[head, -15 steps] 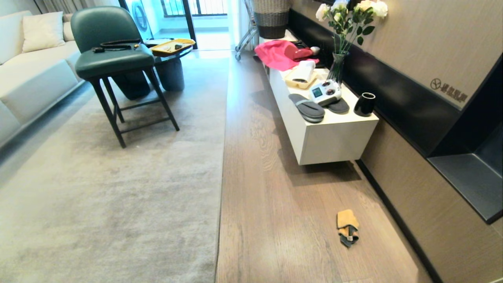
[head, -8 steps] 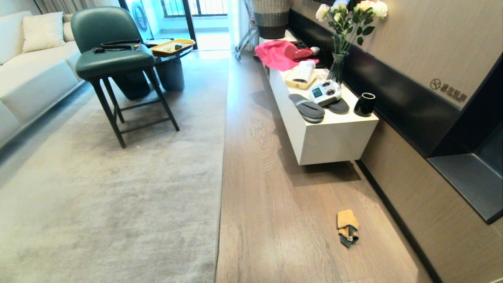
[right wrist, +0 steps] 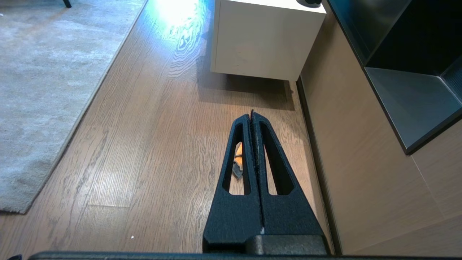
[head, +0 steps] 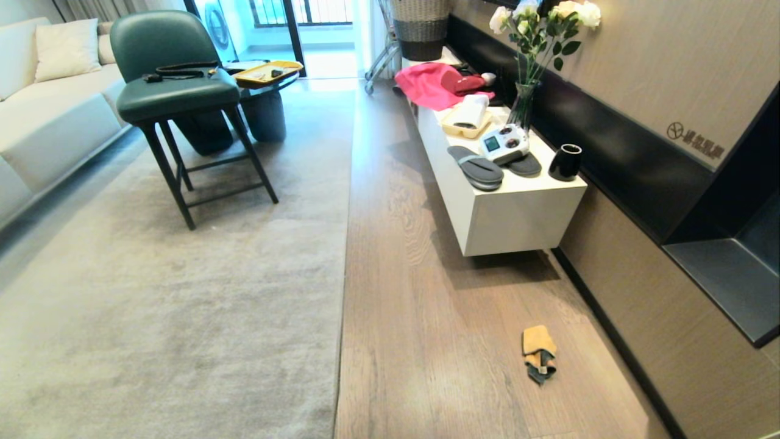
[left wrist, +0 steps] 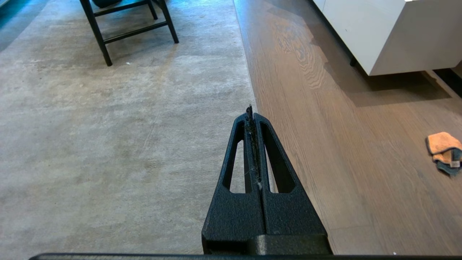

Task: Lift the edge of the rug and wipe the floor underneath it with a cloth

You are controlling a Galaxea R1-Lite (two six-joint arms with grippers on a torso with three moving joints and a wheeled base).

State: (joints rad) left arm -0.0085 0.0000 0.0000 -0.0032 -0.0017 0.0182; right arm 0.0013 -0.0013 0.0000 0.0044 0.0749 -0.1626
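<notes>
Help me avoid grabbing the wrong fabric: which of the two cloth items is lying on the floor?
The small orange-yellow cloth with a dark grey part lies on the wood floor near the wall. The big pink fabric sits on the white cabinet.

I see the rug edge: short-pile, matt, soft-looking. The floor: wood-grain planks w/ slight sheen. The cloth: soft fabric, orange w/ grey part. Left pincer: black, grainy matt plastic, lint stuck along it.
</notes>
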